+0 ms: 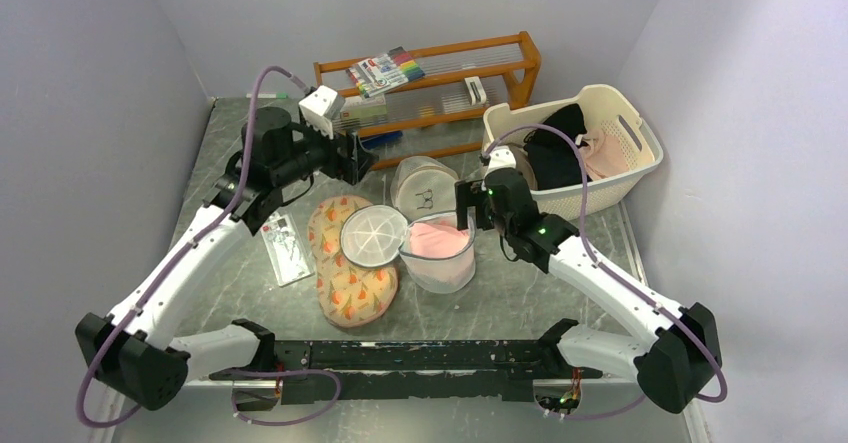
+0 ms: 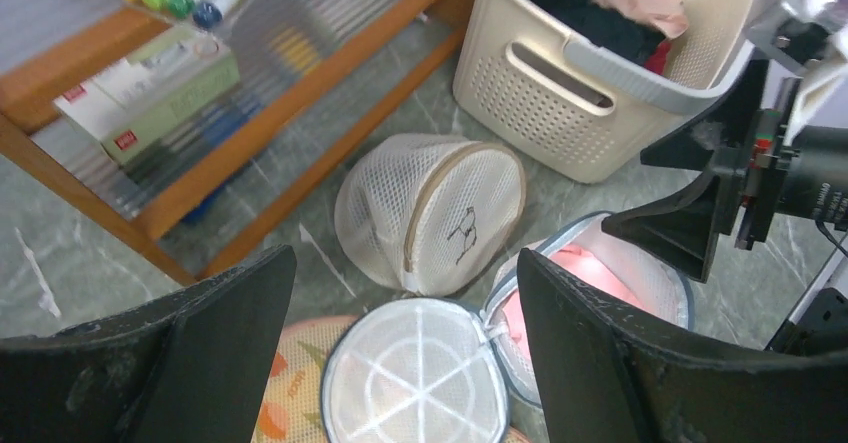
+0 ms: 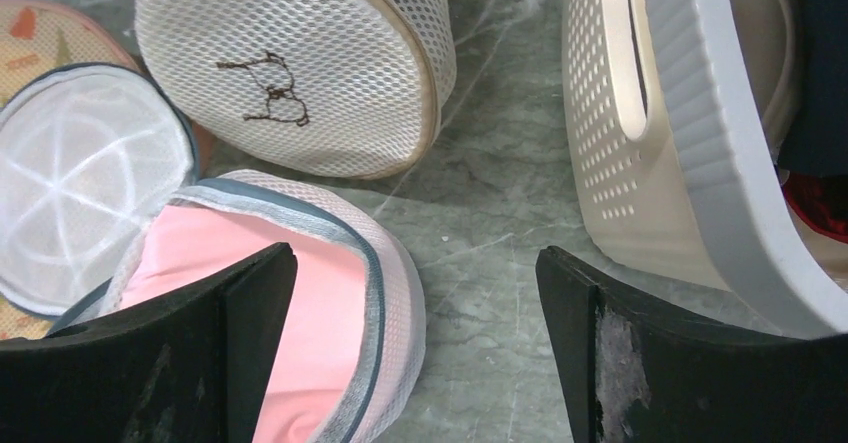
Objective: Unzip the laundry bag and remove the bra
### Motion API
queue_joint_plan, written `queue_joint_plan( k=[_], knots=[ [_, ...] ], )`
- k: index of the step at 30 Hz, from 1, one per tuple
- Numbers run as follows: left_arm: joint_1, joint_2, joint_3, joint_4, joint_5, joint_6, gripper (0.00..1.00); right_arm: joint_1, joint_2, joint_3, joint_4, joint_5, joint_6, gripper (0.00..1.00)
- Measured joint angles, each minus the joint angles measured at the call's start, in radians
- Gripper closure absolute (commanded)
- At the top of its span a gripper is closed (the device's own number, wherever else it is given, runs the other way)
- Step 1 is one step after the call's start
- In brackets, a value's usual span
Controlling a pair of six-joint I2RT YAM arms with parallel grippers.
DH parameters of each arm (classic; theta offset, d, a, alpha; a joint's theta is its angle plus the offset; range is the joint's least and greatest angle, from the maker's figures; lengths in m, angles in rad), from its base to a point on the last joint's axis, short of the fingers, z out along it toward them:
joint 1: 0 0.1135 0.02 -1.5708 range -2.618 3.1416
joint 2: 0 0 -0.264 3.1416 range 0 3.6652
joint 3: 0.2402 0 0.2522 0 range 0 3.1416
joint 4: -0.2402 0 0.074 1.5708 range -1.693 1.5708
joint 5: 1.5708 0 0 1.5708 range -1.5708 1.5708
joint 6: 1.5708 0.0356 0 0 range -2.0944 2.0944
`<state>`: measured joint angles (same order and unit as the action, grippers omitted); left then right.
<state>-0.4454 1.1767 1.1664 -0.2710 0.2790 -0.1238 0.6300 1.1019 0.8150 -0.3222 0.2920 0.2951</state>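
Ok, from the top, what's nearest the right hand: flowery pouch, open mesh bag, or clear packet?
1. The laundry bag, open, right beside the right hand.
2. The floral pouch, further left.
3. The clear packet, leftmost.

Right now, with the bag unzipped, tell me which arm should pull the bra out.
Right, most likely. The right end effector, open, hangs at the rim of the open laundry bag, the pink bra close beneath. The left end effector, also open, sits farther back by the wooden rack.
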Motion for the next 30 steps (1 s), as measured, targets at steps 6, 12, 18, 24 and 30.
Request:
queue_joint_plan(
  k=[6, 12, 18, 24, 30],
  knots=[
    [0.000, -0.138, -0.136, 0.105, 0.013, 0.042, 0.05, 0.011, -0.002, 0.043, -0.038, -0.045, 0.008, 0.05],
    [0.001, -0.174, -0.199, 0.117, 0.013, 0.081, 0.06, 0.085, 0.007, 0.115, -0.055, -0.081, 0.039, 0.05],
    [0.001, -0.172, -0.199, 0.117, 0.013, 0.097, 0.07, 0.158, 0.049, 0.135, -0.047, -0.127, 0.067, 0.16],
    [0.001, -0.129, -0.199, 0.117, 0.032, 0.089, 0.11, 0.170, 0.097, 0.089, -0.017, -0.204, 0.093, 0.29],
    [0.001, -0.053, -0.199, 0.103, 0.068, 0.085, 0.12, 0.182, 0.115, 0.028, 0.025, -0.269, 0.133, 0.42]
  ],
)
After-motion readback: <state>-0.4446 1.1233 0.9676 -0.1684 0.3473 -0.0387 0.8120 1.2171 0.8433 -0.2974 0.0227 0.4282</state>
